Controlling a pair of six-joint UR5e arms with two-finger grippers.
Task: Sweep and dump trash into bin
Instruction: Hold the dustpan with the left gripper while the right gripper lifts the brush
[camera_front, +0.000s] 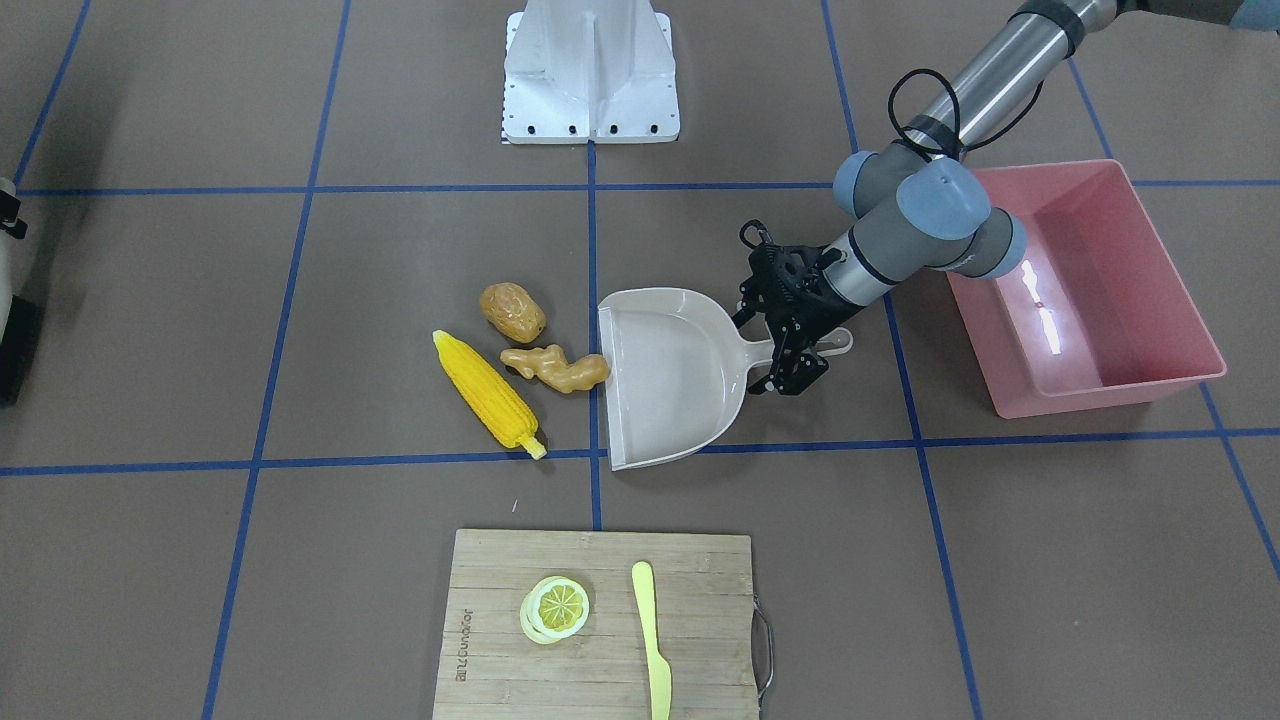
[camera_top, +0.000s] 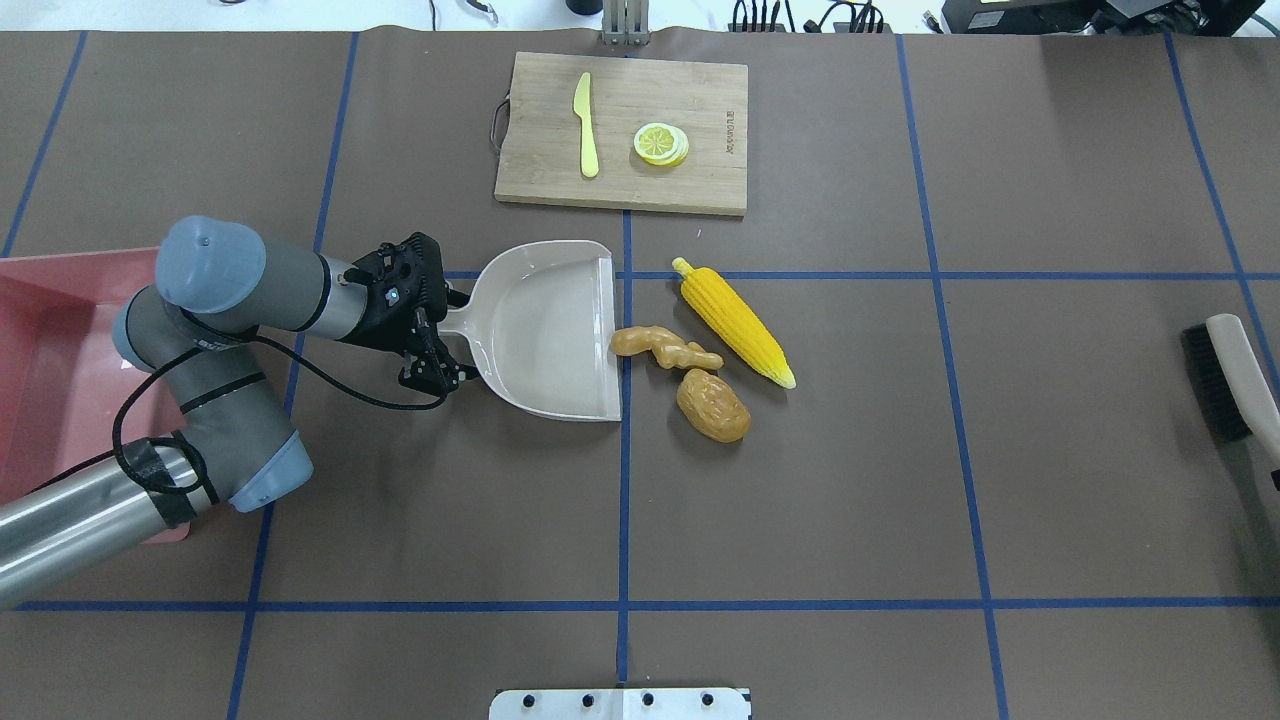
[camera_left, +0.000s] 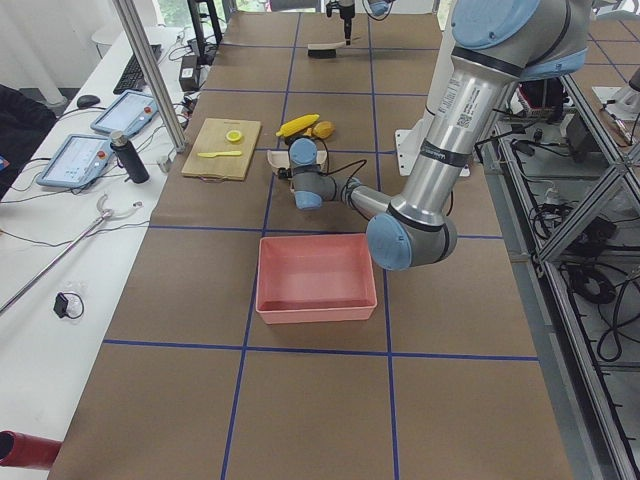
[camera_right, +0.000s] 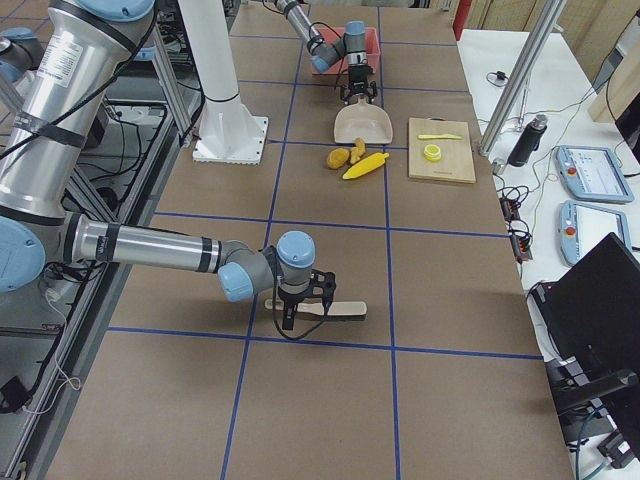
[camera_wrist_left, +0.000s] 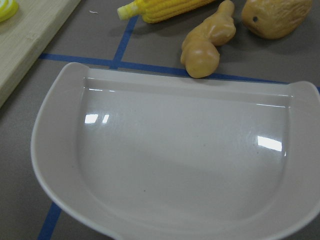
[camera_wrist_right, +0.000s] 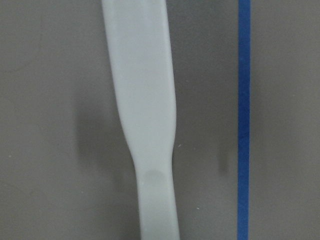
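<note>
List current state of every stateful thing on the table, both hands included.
dustpan: flat on table, empty.
ginger root: on table, at dustpan lip.
corn cob: on table, not swept.
potato: on table, not swept.
bin: upright, empty.
left hand: at dustpan handle, grip unclear.
right hand: at brush handle, grip unclear.
brush: lying on table.

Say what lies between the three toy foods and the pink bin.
The beige dustpan lies between them, its open edge at the ginger root, with the left claw at its handle and the left arm before the pink bin. Nothing else visible.
</note>
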